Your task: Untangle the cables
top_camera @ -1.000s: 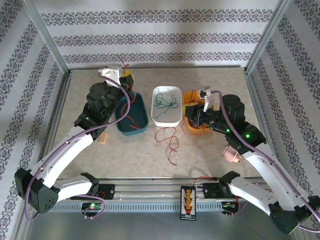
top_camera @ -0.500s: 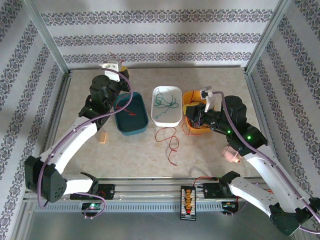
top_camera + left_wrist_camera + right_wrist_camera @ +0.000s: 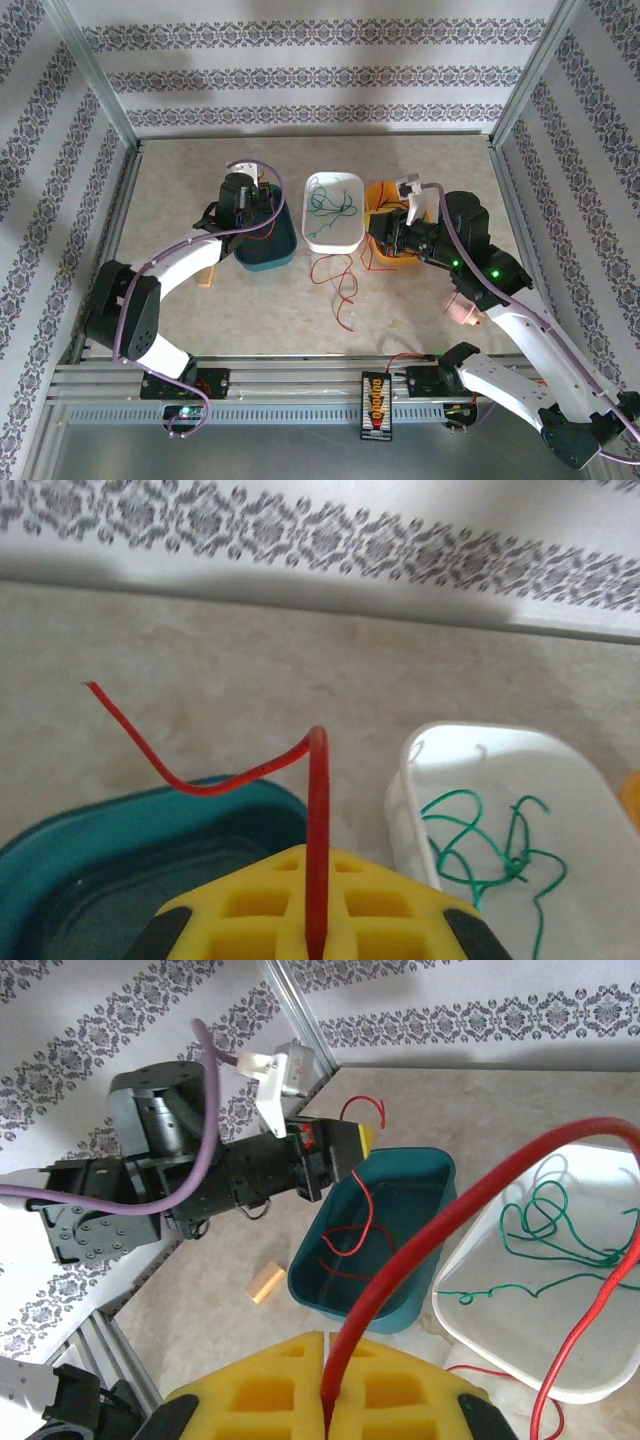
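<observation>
In tray (image 3: 333,238), seemingly knotted green cables (image 3: 330,200)

Left claw (image 3: 318,925) and right claw (image 3: 325,1395) both clamped, each seemingly gripping a red cable (image 3: 317,820).

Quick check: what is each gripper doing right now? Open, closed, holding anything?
Left gripper: closed on a thin red wire.
Right gripper: closed on a second thin red wire.

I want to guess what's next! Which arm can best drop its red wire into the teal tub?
Left. The left gripper pinches a short red wire just above the teal tub. The right gripper, pinching a long red wire, sits beyond the white tray.
</observation>
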